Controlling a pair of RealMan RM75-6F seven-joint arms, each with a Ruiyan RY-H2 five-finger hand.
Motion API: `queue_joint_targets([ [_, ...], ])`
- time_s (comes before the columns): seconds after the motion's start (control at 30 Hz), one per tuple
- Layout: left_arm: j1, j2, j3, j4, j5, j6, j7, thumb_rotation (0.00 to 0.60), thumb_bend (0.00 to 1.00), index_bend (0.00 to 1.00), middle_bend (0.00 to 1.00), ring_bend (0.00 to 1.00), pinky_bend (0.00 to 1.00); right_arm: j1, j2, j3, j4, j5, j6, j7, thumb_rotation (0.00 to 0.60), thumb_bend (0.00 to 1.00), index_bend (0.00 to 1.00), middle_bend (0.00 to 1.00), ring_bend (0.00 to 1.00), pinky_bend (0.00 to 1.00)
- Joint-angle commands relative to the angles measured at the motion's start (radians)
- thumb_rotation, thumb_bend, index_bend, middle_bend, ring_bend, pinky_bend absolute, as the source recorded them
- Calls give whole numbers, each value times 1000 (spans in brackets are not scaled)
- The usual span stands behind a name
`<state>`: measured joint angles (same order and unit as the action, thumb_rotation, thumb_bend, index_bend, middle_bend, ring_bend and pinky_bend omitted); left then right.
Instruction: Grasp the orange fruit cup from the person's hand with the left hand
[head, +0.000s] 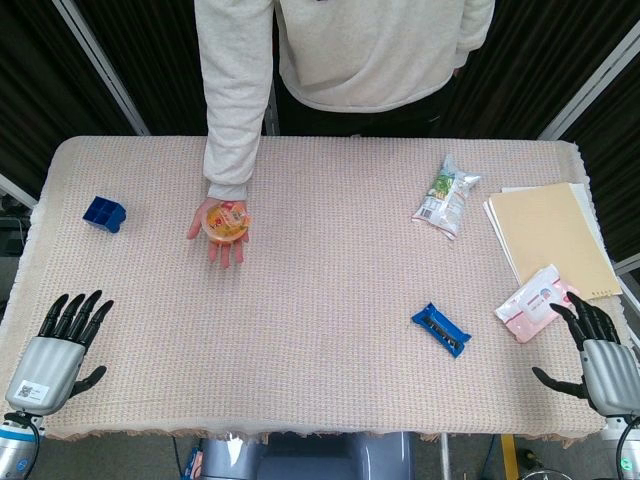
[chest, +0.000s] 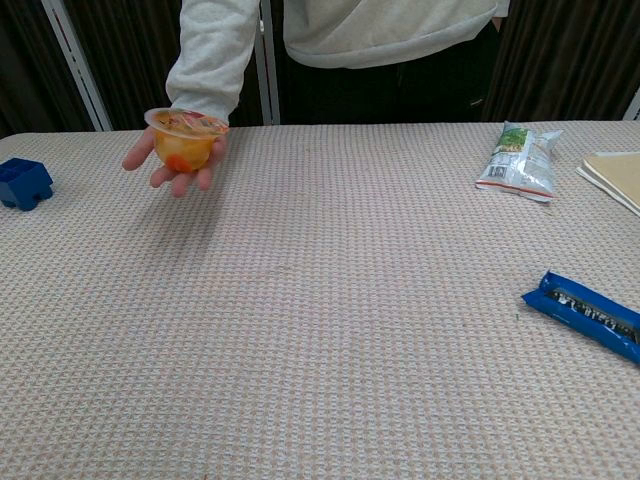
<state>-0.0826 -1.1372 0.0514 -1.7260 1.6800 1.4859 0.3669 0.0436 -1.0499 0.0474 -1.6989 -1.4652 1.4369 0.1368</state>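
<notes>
Not yet grasped: round orange see-through plastic fruit cup (head: 226, 221) on person's open palm (head: 222, 240), far left; left robot hand (head: 62, 343) near left, empty, fingers apart; next, reach forward.

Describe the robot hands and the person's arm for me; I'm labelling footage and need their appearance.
The left robot hand has black fingers on a silver-grey metallic palm housing, with a small white QR-style sticker near the wrist. The right robot hand matches: black fingers, silver-grey body. The person's hand is bare, emerging from a light grey, loose sweatshirt sleeve with a ribbed cuff.
</notes>
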Motion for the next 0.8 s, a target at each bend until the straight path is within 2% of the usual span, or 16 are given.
queue_joint_targets([
  [0.03, 0, 0, 1, -2, 1, -1, 3, 600, 204, 0, 0, 0, 0, -1, 2, 0, 0, 1, 0, 4, 600, 74, 138, 0, 0, 0],
  [0.57, -18, 12, -14, -33, -28, -35, 5, 600, 202, 0, 0, 0, 0, 2, 1, 1, -3, 5, -6, 0, 600, 74, 138, 0, 0, 0],
  [0.8, -88, 42, -82, -141, -116, -124, 47, 600, 204, 0, 0, 0, 0, 2, 3, 0, -2, 4, -8, 5, 600, 74, 138, 0, 0, 0],
])
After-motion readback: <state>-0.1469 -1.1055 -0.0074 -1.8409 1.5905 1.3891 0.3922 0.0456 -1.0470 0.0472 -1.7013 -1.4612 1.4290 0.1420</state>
